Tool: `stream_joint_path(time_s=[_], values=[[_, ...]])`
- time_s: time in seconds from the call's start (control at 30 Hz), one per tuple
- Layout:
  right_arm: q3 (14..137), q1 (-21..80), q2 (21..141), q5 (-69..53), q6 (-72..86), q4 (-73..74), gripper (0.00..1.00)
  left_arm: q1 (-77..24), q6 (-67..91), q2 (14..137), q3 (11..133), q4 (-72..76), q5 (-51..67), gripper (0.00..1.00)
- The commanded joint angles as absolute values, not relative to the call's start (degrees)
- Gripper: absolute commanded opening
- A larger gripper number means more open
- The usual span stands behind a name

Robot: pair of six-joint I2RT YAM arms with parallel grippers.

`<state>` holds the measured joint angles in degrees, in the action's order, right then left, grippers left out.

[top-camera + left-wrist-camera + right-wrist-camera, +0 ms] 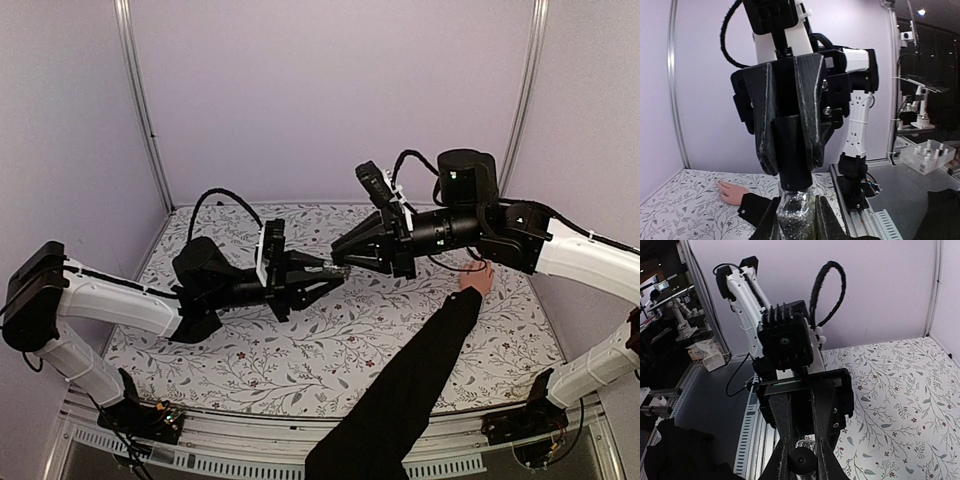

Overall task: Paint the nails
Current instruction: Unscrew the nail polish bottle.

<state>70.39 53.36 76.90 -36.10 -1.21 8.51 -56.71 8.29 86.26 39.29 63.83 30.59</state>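
Top external, widest things first. Table (300, 370) under a floral cloth, filling the middle of the frame. Left arm (120, 305) in from 8 o'clock; right arm (590, 255) up from 5 o'clock, bent at 2 o'clock and pointing toward 9 o'clock. Both meeting nose to nose over the cloth's centre. Black sleeve (410, 390) in from 6 o'clock, slanting toward 2 o'clock, ending in a bare hand (477, 277). Hand laid flat on the cloth at 3 o'clock from that meeting point, just below the right arm's forearm in the picture, well apart from both sets of fingertips.

Left wrist view next. Left gripper (796, 223) at 6 o'clock, clamped tight on a small bottle (796, 212) of silver glitter held upright between its two fingers. Right gripper (791, 165) hanging in from 12 o'clock, closed hard on the black cap (792, 150), one finger on each side. Cap's lower end meeting the glass top of the bottle; seated or loosened, cannot tell.

Right wrist view: round end of the cap between that gripper's own fingers at 6 o'clock, left arm rising behind toward 12 o'clock.

Smallest last: the nails (720, 186), at the fingertip end of the hand, at 8 o'clock in the left wrist view. Too small to tell painted from bare.
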Motion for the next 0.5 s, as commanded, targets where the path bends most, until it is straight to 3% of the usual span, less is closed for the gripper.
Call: stream_joint_path(time_s=[0.0,0.47], values=[[73.91,53.44,76.67,-45.84,-5.29,8.25,0.00,-58.17,8.72,86.53,41.92,67.55,50.75,0.00],[77.17,54.32,77.65,-57.96,-16.54,16.02,0.00,-58.89,20.57,91.68,47.81,77.10,63.94,0.00]])
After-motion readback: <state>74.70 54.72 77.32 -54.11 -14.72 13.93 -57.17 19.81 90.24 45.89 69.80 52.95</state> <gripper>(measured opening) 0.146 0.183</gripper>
